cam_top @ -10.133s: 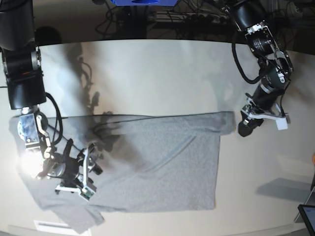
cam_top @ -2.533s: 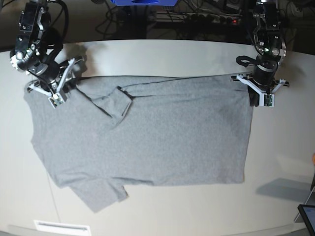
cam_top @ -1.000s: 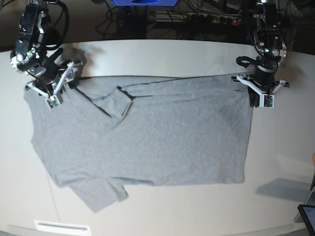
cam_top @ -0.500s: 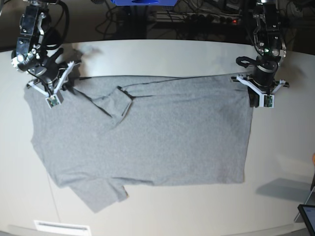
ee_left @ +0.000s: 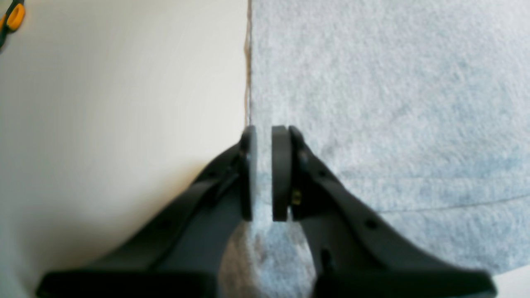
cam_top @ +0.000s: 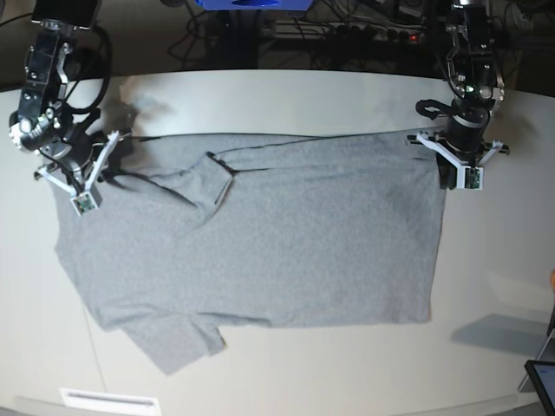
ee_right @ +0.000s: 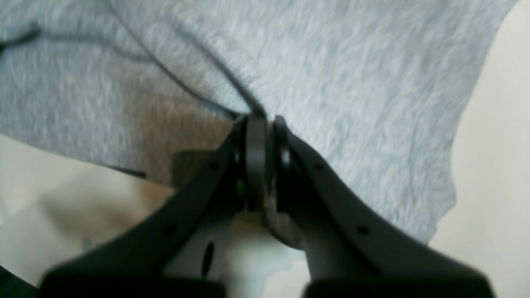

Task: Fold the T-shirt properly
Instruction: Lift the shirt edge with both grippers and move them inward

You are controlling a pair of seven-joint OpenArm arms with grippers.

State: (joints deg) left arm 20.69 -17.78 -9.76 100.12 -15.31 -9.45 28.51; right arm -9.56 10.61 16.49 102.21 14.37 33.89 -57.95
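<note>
The right gripper (cam_top: pixel 76 178), open a second ago, is now pinching the shoulder end of the T-shirt (cam_top: pixel 260 243) and drawing it outward, so that corner is lifting. The left gripper (cam_top: pixel 460 165) is still clamping the hem corner in narrow fingers. The shirt is lying plain side up on the table (cam_top: pixel 286 100), probably being stretched flat before folding.

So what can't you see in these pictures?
- Black lettering: the light grey cotton T-shirt shows only its plain side in every view.
- Cloth inside the right gripper: hidden by its pads in the blurry right wrist view.
- Left gripper: wrist view blurred.
- Orange object: cut off by the edge.
</note>
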